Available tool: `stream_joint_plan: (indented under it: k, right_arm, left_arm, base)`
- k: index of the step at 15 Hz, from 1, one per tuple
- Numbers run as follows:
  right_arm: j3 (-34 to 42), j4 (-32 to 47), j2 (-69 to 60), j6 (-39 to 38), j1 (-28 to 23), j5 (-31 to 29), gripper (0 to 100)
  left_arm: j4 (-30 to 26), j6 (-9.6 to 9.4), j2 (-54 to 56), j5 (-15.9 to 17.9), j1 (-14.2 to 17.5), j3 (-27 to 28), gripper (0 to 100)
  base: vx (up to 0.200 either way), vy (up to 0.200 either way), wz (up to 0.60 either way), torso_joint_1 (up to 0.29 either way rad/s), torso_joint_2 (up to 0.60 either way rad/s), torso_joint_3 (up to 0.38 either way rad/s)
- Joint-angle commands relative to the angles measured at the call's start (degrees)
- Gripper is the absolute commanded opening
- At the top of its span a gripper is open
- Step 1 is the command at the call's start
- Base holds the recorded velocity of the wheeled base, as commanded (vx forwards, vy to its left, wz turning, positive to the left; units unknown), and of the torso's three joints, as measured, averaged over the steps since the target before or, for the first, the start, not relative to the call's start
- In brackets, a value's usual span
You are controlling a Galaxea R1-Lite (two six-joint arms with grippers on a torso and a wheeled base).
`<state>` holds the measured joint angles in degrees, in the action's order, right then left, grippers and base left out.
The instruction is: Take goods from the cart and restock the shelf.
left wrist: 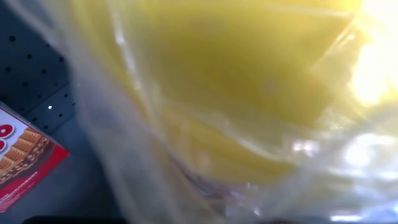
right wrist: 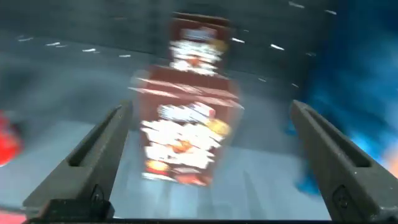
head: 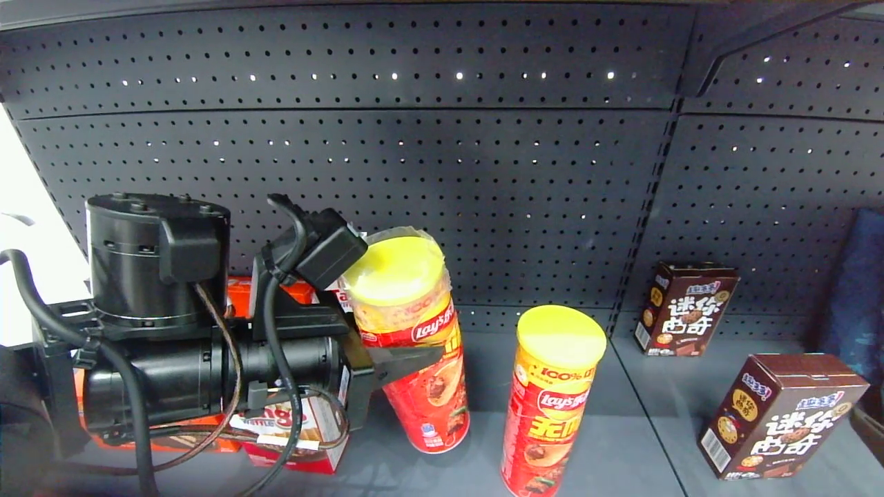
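The left pincer (head: pixel 404 362) is closed around the middle of a red cardboard crisp tube with a yellow plastic lid (head: pixel 414 324), long axis near vertical and leaning slightly, base held above the grey shelf floor (head: pixel 621 442). Further right, the right pincer (right wrist: pixel 208 115) gapes wide and empty, facing brown snack boxes (right wrist: pixel 186 137).

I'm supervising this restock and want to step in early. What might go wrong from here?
1. The chip can in the left gripper seems to lean toward the red boxes; released like this, it may tip onto them.
2. The open right gripper faces the nearer brown box; pushing forward may knock it over.
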<state>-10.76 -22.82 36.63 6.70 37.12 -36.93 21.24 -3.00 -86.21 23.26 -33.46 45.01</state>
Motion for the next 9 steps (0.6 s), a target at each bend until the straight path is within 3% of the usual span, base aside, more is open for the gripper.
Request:
stream_joint_plan:
  k: [1,6,9]
  right_arm:
    - [2.9,0.1,-5.2,-0.5,-7.9,-1.1,100]
    - [10.6,2.5,-14.7,-0.6,-24.0,-1.1,100]
    - [9.8,19.7,-30.2,-0.3,-39.1,-1.0,100]
  left_arm:
    - [0.0,0.01,-0.2,0.0,0.1,-0.1,0]
    - [0.4,0.01,-4.0,0.1,0.9,2.8,0]
    - [0.4,-0.08,-5.0,0.2,1.0,4.0,0]
  base:
    - [0.000,0.000,0.00,0.000,0.00,0.000]
    - [0.000,0.000,0.00,0.000,0.00,0.000]
    - [0.000,0.000,0.00,0.000,0.00,0.000]
